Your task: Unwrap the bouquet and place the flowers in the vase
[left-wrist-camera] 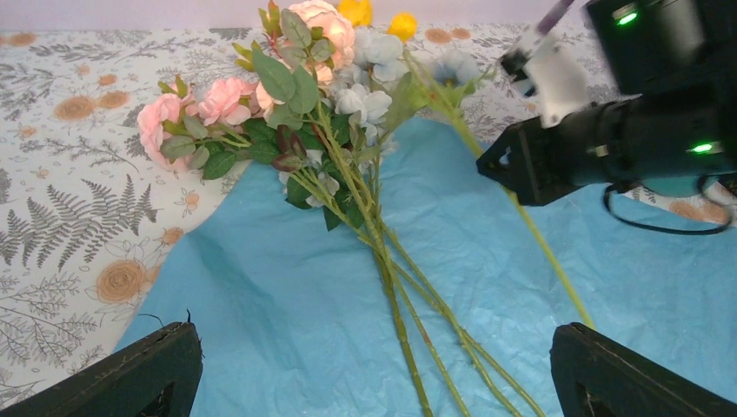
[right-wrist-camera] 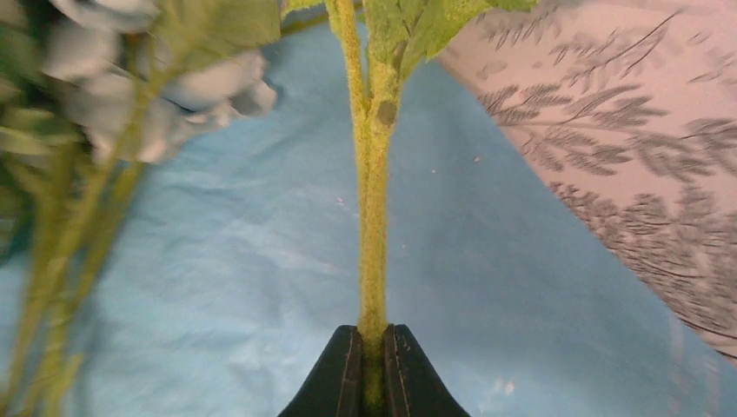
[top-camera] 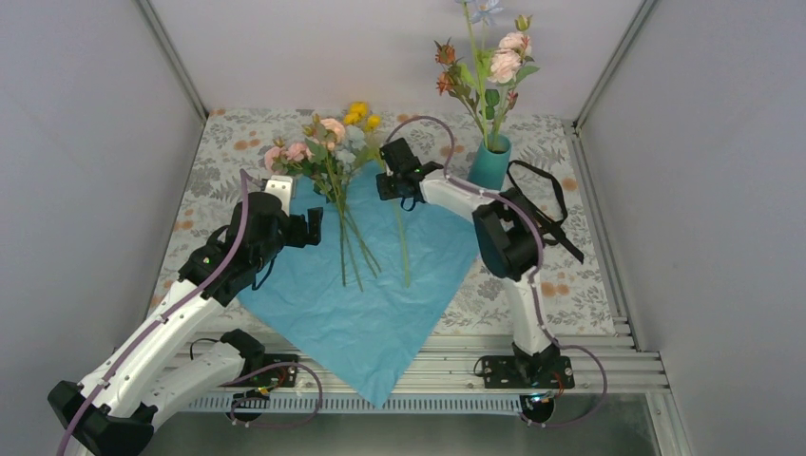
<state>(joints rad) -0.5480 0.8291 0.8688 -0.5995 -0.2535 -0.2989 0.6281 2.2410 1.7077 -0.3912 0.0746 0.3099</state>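
The blue paper [top-camera: 380,318] is spread flat on the tabletop [top-camera: 580,280], with loose flowers [top-camera: 328,152] laid across it. Others are stood in the vase [top-camera: 489,163]. One stem [right-wrist-camera: 374,217], judged light and bendy, is pinched below its bloom by the right end effector [right-wrist-camera: 373,337]. The left end effector [left-wrist-camera: 374,369] is held agape, empty.

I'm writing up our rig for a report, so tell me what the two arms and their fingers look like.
The left arm and right arm have white links and bulky black joints, each trailed by a purple cable. Their fingers are matte black wedges. Green lights glow on the right wrist housing.
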